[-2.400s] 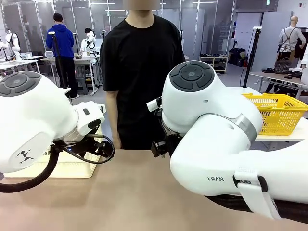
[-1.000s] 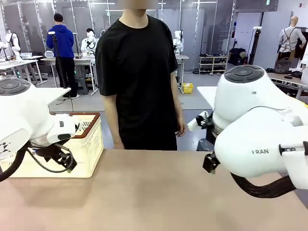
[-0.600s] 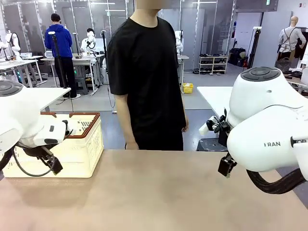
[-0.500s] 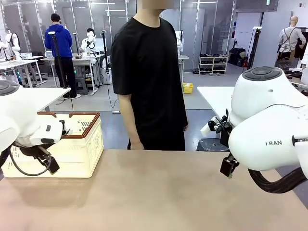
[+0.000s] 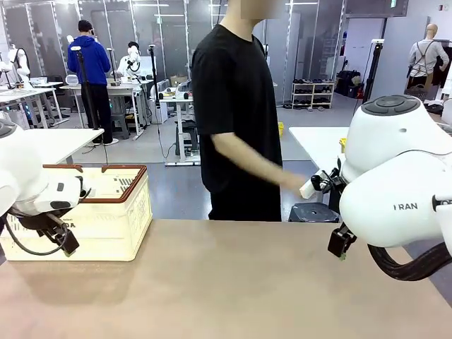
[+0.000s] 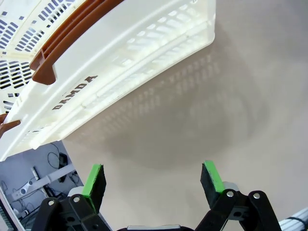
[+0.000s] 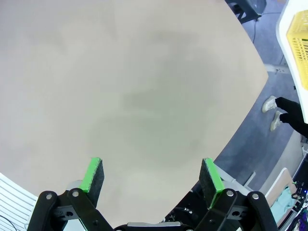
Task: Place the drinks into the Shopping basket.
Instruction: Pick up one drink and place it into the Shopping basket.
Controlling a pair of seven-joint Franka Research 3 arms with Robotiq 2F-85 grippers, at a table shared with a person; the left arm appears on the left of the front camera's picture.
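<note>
The Shopping basket (image 5: pixel 106 219), cream-white with a brown-red rim, stands at the table's far left; its "DAMDA" side (image 6: pixel 120 72) fills the top of the left wrist view. My left gripper (image 6: pixel 153 179) hangs open over bare tabletop beside the basket, nothing between its green pads. My right gripper (image 7: pixel 151 179) is open too, above bare table near the right edge. In the front view the left arm (image 5: pixel 32 191) sits at the far left and the right arm (image 5: pixel 395 198) at the right. The drinks are out of view.
A person in a black shirt (image 5: pixel 240 120) stands at the table's far side, turned sideways with a hand (image 5: pixel 293 185) reaching toward the right. A yellow basket (image 7: pixel 298 43) sits on a white table beyond the right edge. The brown tabletop (image 5: pixel 212 282) lies between the arms.
Both arms have drawn apart to the table's sides, uncovering the basket and the tabletop. The person has stepped right and stretched an arm out to the right.
</note>
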